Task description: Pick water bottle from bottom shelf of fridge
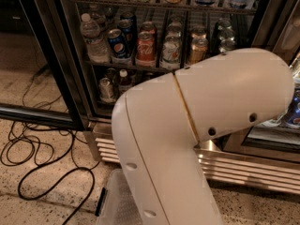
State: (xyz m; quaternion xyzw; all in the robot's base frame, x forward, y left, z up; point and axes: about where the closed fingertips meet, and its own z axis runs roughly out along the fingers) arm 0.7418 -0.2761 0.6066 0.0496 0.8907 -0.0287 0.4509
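- The fridge (70,69) stands open, with the bottom shelf (108,103) low on the left.
- The water bottle (107,89) seems to be the one just right of the can at the shelf's left end. It is probably light, thin-walled and slippery, so grip it mid-body.
- The white arm (187,125) fills the centre. The gripper is hidden past it on the right, so I cannot tell its state.

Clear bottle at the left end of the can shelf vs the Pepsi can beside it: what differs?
The clear bottle stands taller than the Pepsi can. The bottle is see-through with a white cap; the can is opaque blue with a logo. The bottle is nearer the door frame, with the can on its right. Both stand upright on the same wire shelf. The claw is not in view; the white arm fills the foreground.
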